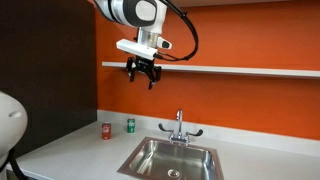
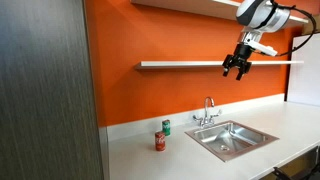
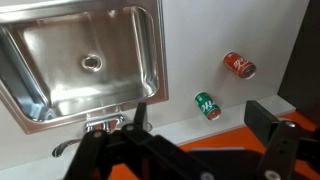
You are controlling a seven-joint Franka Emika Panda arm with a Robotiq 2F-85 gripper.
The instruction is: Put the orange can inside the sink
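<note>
One orange can (image 1: 106, 130), one green can (image 1: 130, 125), one sink (image 1: 160, 156); gripper (image 1: 142, 80) open, empty.

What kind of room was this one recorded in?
Probably an office kitchenette or break room: a steel sink with a faucet set into a white counter, and a wall shelf above.

The tool (image 1: 142, 80) hangs high above the desk (image 1: 70, 150). Well below it, off to one side, the sink (image 1: 160, 157) sits sunk in the desk, with the faucet (image 1: 179, 125) behind the basin. On the other side two cans stand apart, the nearer can (image 1: 130, 125) between the sink and the outer can (image 1: 106, 130).
</note>
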